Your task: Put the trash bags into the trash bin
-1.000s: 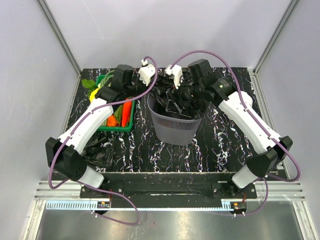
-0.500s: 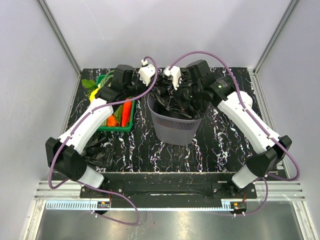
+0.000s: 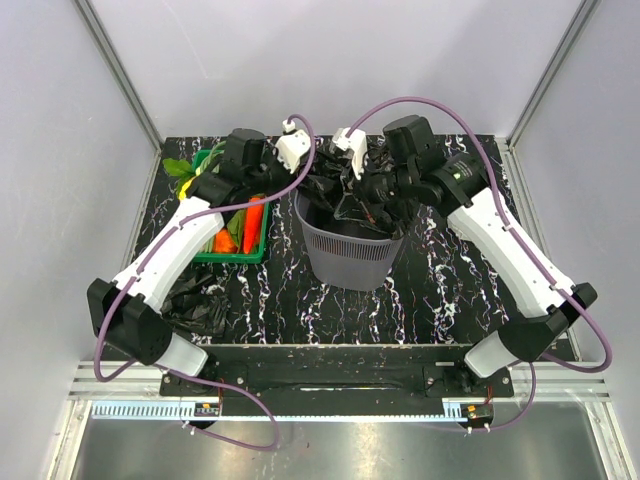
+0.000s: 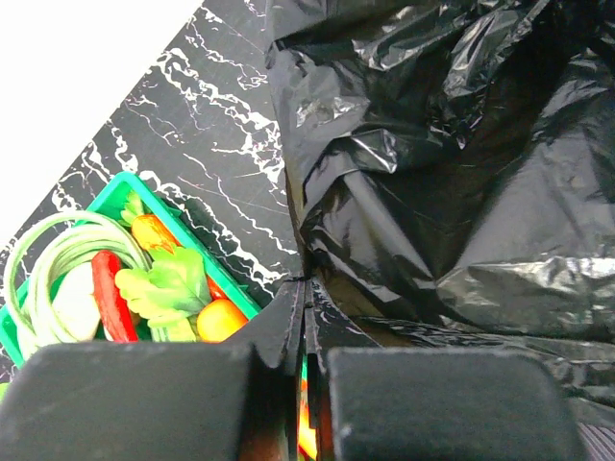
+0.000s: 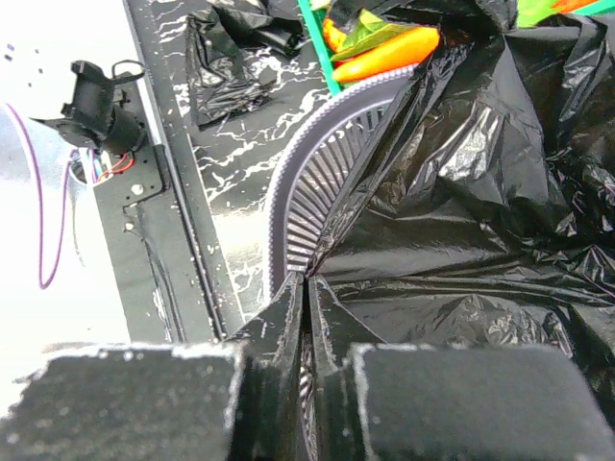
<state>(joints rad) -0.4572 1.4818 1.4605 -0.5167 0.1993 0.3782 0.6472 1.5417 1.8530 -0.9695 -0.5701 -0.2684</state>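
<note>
I see both sets of jaws pressed together on one trash bag (image 3: 345, 205). The left jaws pinch its film edge on the side toward the green crate (image 3: 232, 258), and the right jaws pinch it just beside the rim of the trash bin (image 3: 355, 255). The bag is draped over the bin's mouth, sagging partly inside. A second bag (image 3: 195, 300) lies crumpled on the bench (image 3: 440, 290) in front of the crate.

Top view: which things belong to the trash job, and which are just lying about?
Job: trash bin; black bag at the bin's mouth, pinched by left hand and right hand; crumpled black bag on the table.
Lying about: green crate of vegetables.
</note>
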